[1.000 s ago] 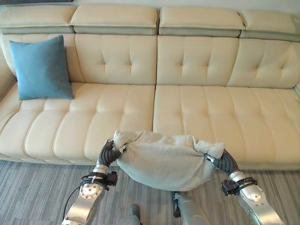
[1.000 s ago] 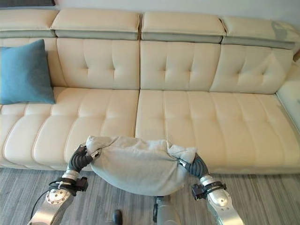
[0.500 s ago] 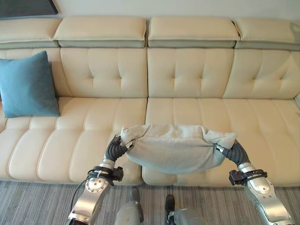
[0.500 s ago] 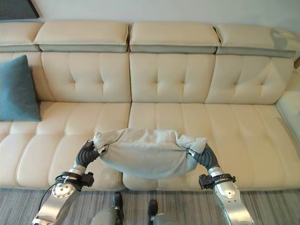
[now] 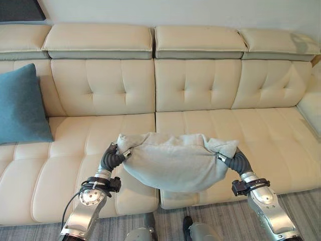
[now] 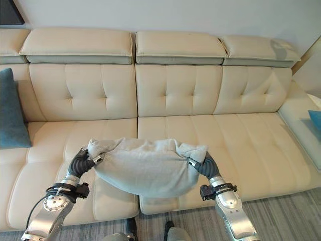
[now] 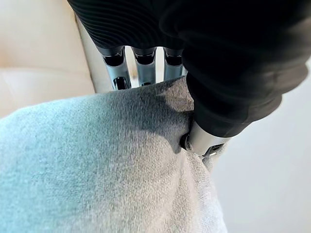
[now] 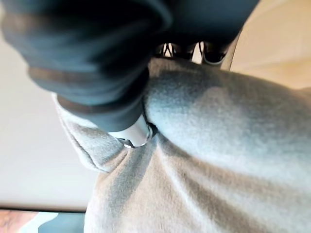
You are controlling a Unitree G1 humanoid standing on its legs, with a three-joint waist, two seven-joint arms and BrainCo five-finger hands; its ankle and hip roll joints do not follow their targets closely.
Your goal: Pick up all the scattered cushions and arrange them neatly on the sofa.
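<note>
Fingers and thumb of each robot hand, left [image 7: 204, 97] and right [image 8: 97, 82], pinch the grey cushion [image 5: 175, 160] between them. Beyond: cream sofa [image 5: 200, 85] (blue cushion [image 5: 20, 105] far left).

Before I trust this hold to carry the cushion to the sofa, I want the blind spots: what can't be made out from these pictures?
- Left hand: fingers buried behind the soft grey fabric cushion; wrist view.
- Right hand: fingers also covered by the cushion; wrist view.
- Blue square cushion: cut off by the eye view's left edge.
- Cream leather sofa: part of the mid-seat hidden under the grey cushion.
</note>
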